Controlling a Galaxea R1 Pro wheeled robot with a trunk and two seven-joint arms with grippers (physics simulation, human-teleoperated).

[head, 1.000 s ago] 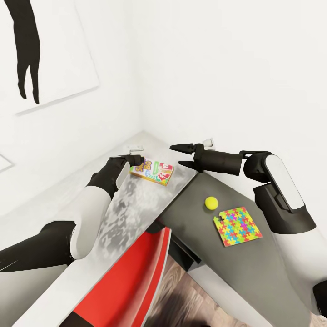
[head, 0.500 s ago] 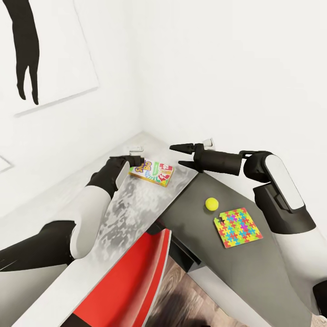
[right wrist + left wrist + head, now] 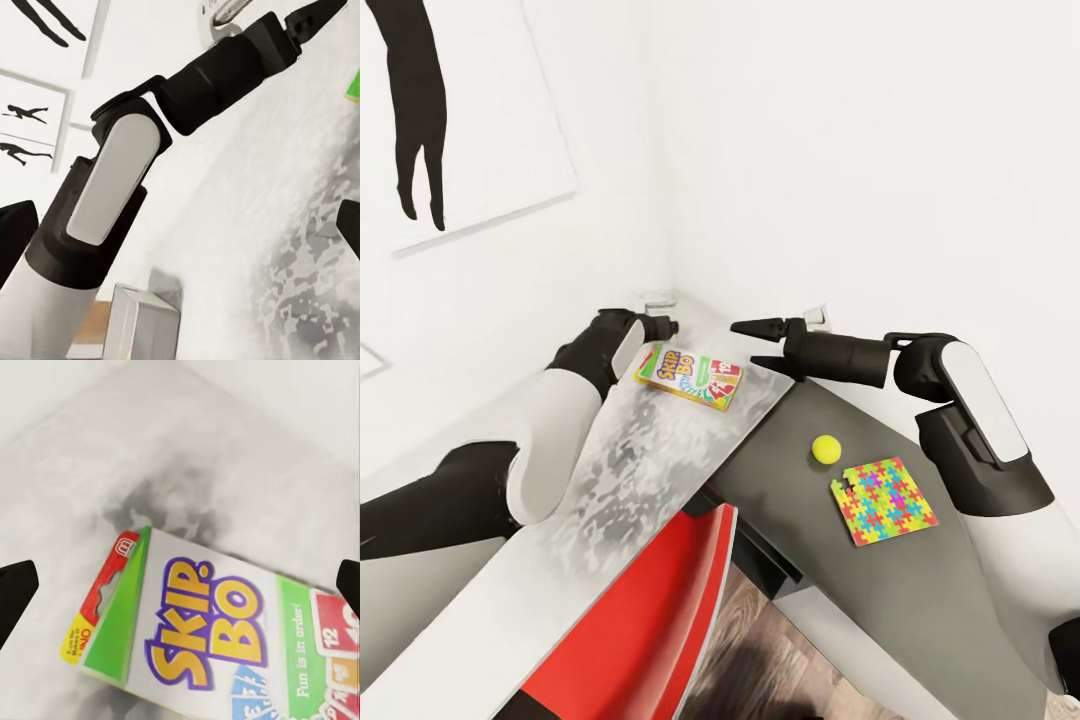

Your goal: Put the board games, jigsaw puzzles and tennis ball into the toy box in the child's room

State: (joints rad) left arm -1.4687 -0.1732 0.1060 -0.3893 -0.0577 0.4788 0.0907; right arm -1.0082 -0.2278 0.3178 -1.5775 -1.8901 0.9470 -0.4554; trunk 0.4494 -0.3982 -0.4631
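Observation:
A Skip-Bo board game box (image 3: 691, 377) lies flat on the mottled grey-white bed (image 3: 630, 470). My left gripper (image 3: 668, 326) hovers just beyond the box's far end, near the wall corner. In the left wrist view the box (image 3: 210, 637) lies below my widely spread fingertips (image 3: 16, 598), so the gripper is open and empty. My right gripper (image 3: 757, 344) is open above the seam between bed and table, to the right of the box. A yellow tennis ball (image 3: 824, 447) and a colourful jigsaw puzzle (image 3: 883, 498) rest on the dark grey table (image 3: 920, 610).
A red chair (image 3: 650, 610) stands in the gap between bed and table, in front of me. White walls meet in a corner behind the bed, with a black-silhouette picture (image 3: 420, 120) at left. The right wrist view looks across at my left arm (image 3: 127, 172).
My left arm has risen and drawn back toward the wall corner, off the far left corner of the Skip-Bo box. The right arm has hardly moved.

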